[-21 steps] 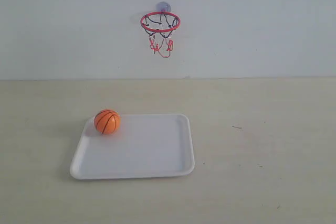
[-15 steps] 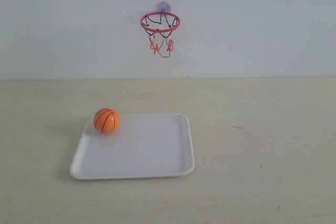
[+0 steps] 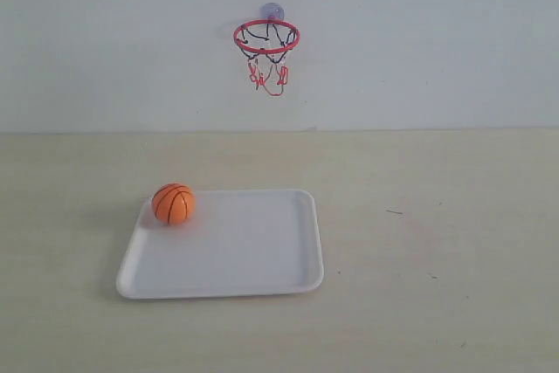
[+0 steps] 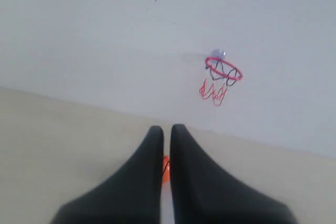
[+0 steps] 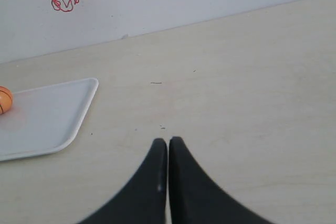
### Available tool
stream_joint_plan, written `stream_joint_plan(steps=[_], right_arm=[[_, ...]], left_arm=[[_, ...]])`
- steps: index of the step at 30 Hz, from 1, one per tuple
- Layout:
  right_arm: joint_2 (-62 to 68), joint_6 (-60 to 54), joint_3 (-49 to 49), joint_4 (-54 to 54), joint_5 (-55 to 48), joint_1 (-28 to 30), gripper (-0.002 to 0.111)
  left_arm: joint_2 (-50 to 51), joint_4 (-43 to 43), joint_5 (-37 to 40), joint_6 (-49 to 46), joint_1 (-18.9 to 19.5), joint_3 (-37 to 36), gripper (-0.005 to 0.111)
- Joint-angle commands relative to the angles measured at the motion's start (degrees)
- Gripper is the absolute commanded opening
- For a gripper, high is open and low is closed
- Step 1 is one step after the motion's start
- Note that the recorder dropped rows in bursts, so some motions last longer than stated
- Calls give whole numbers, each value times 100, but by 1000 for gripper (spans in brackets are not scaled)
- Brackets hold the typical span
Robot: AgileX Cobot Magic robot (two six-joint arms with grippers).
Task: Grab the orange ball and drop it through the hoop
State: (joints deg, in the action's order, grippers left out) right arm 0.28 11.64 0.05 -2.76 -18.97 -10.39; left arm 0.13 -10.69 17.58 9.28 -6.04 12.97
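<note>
The orange ball (image 3: 173, 203) lies in the far left corner of the white tray (image 3: 249, 255). High on the wall behind hangs the hoop (image 3: 266, 37), red ring and string net under a bluish suction cup. Neither gripper shows in the exterior view. My left gripper (image 4: 166, 129) is shut and holds nothing; a sliver of the ball (image 4: 165, 169) shows far off through the slit between its fingers, with the hoop (image 4: 223, 70) up on the wall. My right gripper (image 5: 168, 141) is shut and empty over bare table, with the ball (image 5: 4, 99) and tray (image 5: 52, 116) off to one side.
The tray sits on a pale wooden tabletop (image 3: 437, 251) that meets a plain white wall (image 3: 437, 41) at the back. A few small dark specks mark the table to the right of the tray.
The ball has rolled slightly to the left within the tray's far left corner. Nothing else has shifted.
</note>
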Motion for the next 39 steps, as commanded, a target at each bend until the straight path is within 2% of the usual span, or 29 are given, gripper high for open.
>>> stream_joint_plan(steps=[1, 4, 8, 9, 11, 12, 14, 15, 16, 19, 20, 22, 24, 28, 31, 34, 36, 39], right_arm=[[-28, -10, -5, 23, 52, 7, 0], [-28, -10, -5, 23, 52, 7, 0], [-28, -10, -5, 23, 33, 7, 0], [-28, -228, -5, 188, -29, 7, 0], [-28, -472, -5, 202, -99, 7, 0], [-28, -472, -5, 202, -99, 7, 0], [-28, -472, -5, 202, -99, 7, 0], [-28, -472, -5, 202, -99, 7, 0], [-28, -472, -5, 202, -99, 7, 0], [-28, -472, -5, 202, -99, 7, 0], [-28, -472, -5, 202, -99, 7, 0], [-28, -460, -5, 202, -99, 7, 0], [-28, -460, -5, 202, -99, 7, 0], [-28, -460, -5, 202, -99, 7, 0], [-28, -460, -5, 202, -99, 7, 0], [-28, -449, -5, 202, -99, 7, 0], [-28, -449, -5, 202, -99, 7, 0], [-28, -449, -5, 202, -99, 7, 0]], left_arm=[[-13, -149, -118, 36, -26, 272, 4], [-13, -149, -408, 36, -26, 285, 4], [-13, -218, -1702, 148, -26, 285, 4], [-13, -237, -2205, 492, -26, 285, 4], [248, -237, -2642, 806, -26, 358, 4], [437, -237, -2541, 871, -26, 427, 4], [1744, -237, -1370, 895, -49, 1117, 4], [2183, -188, -1020, 835, -49, 1349, 4], [3137, -176, -405, 370, -49, 1822, 4], [5085, -411, 867, -890, -49, 3035, 4], [6022, -774, 1514, -1412, -49, 3711, 4], [7367, -1244, 2273, -2308, -49, 4513, 4], [8195, -1287, 2508, -2547, -49, 4942, 4], [9384, -1247, 2226, -2560, -49, 5522, 4], [9960, -1144, 1701, -2560, -49, 5699, 4], [10337, -1291, 1635, -2559, -49, 5943, 4], [10551, -1294, 1783, -2604, -49, 6233, 4], [11032, -1221, 2636, -2779, -49, 7056, 9]])
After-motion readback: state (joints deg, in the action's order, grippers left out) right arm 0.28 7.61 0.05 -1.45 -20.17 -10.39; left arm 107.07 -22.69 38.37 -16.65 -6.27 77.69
